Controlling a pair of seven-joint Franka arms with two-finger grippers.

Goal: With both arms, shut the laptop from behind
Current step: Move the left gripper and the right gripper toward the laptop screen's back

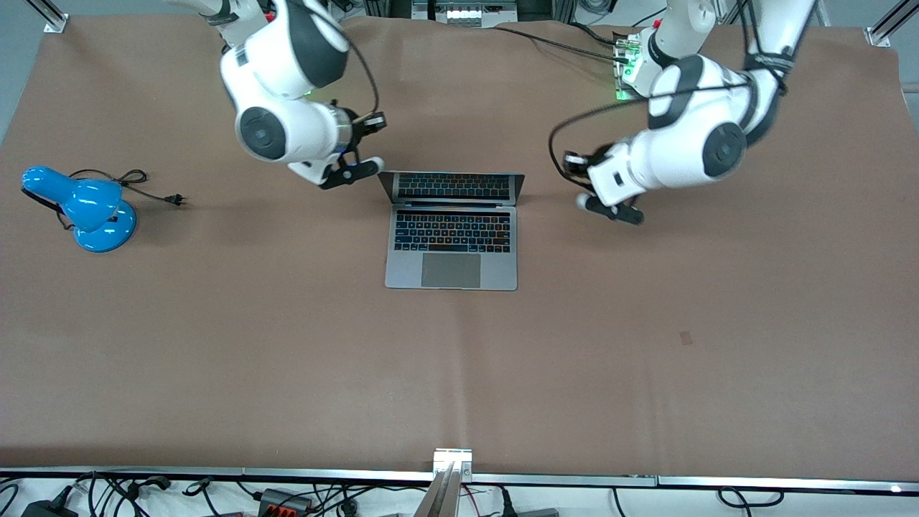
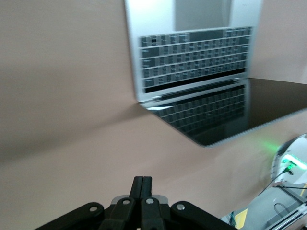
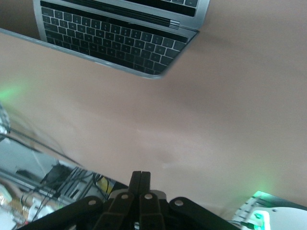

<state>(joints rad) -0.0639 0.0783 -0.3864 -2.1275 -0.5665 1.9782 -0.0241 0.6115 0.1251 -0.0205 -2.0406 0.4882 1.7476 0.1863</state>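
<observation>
1. Front view: we see the laptop [image 1: 451, 230] open at mid-table on the brown table cover [image 1: 215, 345], its lid tilted up and back toward the robots' bases, with the screen showing a reflection of the keyboard. The right gripper [image 1: 357, 169] hangs well above the table just beside the lid's corner toward the right arm's end of the table. The left gripper [image 1: 612, 208] hangs well above the table near the lid's other corner, with a clearer gap between them. Neither touches the laptop. A blue desk lamp [image 1: 82, 208] lies well apart, toward the right arm's end.

2. Left wrist view: the left gripper's fingers [image 2: 142, 194] are pressed together and hold nothing. We see the laptop ahead of them, apart, with its keyboard and dark glossy screen both showing.

3. Right wrist view: the right gripper's fingers [image 3: 140, 191] are likewise pressed together and empty. One corner of the laptop shows ahead, apart from them.

4. Our judgement: the step in hand is the approach, with both grippers flanking the lid and closing not yet begun. The next move calls for each gripper to come round to the lid's outer face, on the robots' side, then push its top edge evenly toward the front camera and down onto the keyboard. Uneven pushing could twist or slide the laptop.
</observation>
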